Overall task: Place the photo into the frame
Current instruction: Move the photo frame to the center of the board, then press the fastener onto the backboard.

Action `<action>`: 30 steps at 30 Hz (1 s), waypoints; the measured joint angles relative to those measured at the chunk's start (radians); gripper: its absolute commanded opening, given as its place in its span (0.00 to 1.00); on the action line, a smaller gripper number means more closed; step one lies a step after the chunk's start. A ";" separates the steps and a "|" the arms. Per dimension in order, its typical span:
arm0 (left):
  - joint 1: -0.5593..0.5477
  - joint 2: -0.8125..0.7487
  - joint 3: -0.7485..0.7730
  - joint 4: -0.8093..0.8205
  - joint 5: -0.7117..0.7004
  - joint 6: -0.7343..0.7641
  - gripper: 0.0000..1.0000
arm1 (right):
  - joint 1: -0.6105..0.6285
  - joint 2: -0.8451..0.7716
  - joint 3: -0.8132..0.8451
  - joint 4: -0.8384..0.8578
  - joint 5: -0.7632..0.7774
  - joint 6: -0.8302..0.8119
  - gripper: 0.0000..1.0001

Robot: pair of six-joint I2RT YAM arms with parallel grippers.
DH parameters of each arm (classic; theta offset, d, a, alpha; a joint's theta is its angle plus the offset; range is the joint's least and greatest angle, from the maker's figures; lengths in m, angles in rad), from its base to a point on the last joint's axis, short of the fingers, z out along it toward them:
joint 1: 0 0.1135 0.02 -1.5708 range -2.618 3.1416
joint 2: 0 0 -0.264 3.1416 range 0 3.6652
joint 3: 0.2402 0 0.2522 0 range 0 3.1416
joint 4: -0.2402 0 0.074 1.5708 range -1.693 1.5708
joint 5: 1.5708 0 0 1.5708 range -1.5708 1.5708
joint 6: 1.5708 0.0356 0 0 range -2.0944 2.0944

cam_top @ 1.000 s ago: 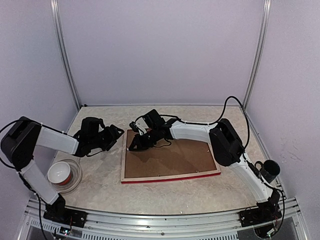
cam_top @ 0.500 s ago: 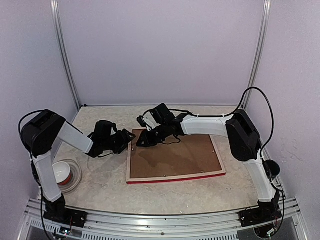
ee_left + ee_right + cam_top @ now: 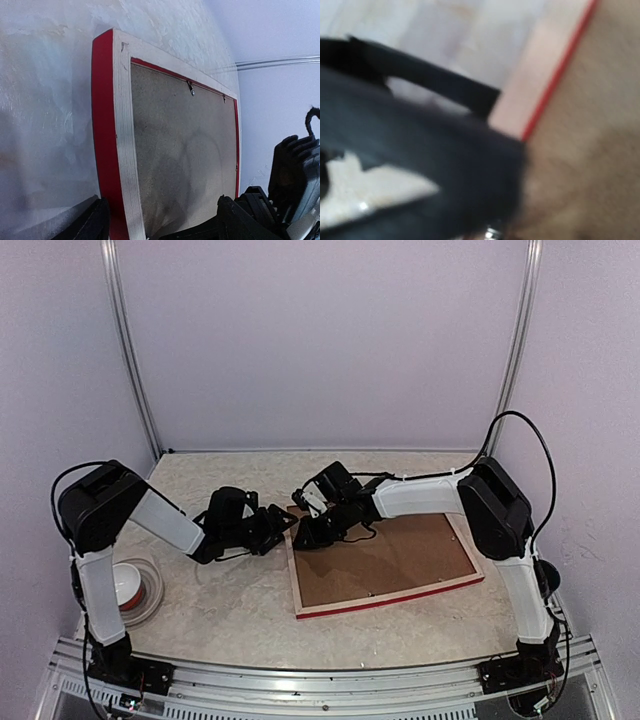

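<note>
The photo does not show in any view, so it cannot be told whether it lies under something or is out of sight. The frame [image 3: 390,596] lies face down on the table [image 3: 220,625], right of centre and turned askew, with its red front edge toward the arms and its pale wood rear facing up. The brown backing board [image 3: 390,555] sits inside it, and the left wrist view shows 2 small clips [image 3: 191,88] along one inner edge.

Both arms meet at the frame's far-left corner. The left gripper [image 3: 278,528] reaches in low from the left with its jaws spread wide. One of its fingers [image 3: 90,222] sits outside the red edge and the other over the backing board, so the corner lies between them without being pinched. The right gripper [image 3: 308,532] comes down on the same corner from the right, over the board. Its wrist view is too blurred to tell whether its jaws are closed on anything.

A white bowl [image 3: 122,585] stands well apart at the left.

The step in hand looks like working a clip on the frame, not yet loading it. The next move likely calls for 1 arm to hold the rail while the other frees the clips and lifts the board out, opening the recess for the print.
</note>
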 measured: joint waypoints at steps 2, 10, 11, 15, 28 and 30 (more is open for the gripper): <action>0.008 0.001 -0.003 0.015 0.008 -0.007 0.73 | -0.004 -0.002 -0.019 0.006 0.001 0.003 0.11; 0.043 -0.004 -0.024 0.047 0.016 -0.010 0.73 | -0.017 -0.002 -0.027 0.055 -0.027 0.021 0.08; 0.043 -0.004 -0.025 0.048 0.016 -0.010 0.73 | -0.017 -0.002 -0.027 0.059 -0.028 0.021 0.08; 0.043 -0.004 -0.033 0.055 0.023 -0.014 0.73 | -0.017 -0.002 -0.025 0.058 -0.037 0.020 0.08; 0.043 -0.005 -0.039 0.071 0.034 -0.023 0.73 | -0.017 0.040 0.043 0.074 -0.079 0.024 0.08; 0.043 -0.008 -0.042 0.072 0.034 -0.023 0.73 | -0.018 0.051 0.045 0.074 -0.078 0.024 0.08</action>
